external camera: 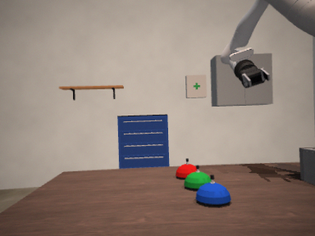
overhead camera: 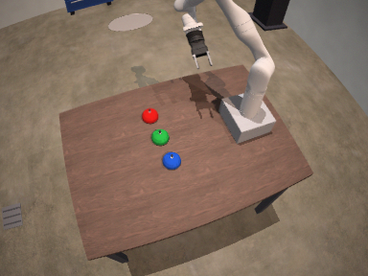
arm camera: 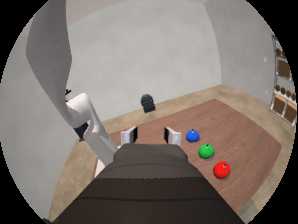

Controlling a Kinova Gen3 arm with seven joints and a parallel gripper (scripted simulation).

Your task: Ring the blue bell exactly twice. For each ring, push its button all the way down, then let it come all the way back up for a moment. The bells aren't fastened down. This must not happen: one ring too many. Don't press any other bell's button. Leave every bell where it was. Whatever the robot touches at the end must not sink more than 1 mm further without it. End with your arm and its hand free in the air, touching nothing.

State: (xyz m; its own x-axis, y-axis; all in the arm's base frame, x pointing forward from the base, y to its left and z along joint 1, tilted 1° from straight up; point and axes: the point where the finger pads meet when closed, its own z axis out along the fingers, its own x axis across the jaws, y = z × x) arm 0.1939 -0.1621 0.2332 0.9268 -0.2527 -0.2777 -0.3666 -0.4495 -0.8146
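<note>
Gripper (overhead camera: pixel 203 60) spread wide, holding nothing, high over the counter's (overhead camera: pixel 120 201) far edge — blue bell (overhead camera: pixel 172 160) mid-counter, untouched.

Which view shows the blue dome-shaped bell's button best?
The exterior view: the blue dome-shaped bell is nearest and seen side-on, so its small dark button stands out above the dome. The top view shows the button only as a dot; in the wrist view the bell is tiny.
</note>
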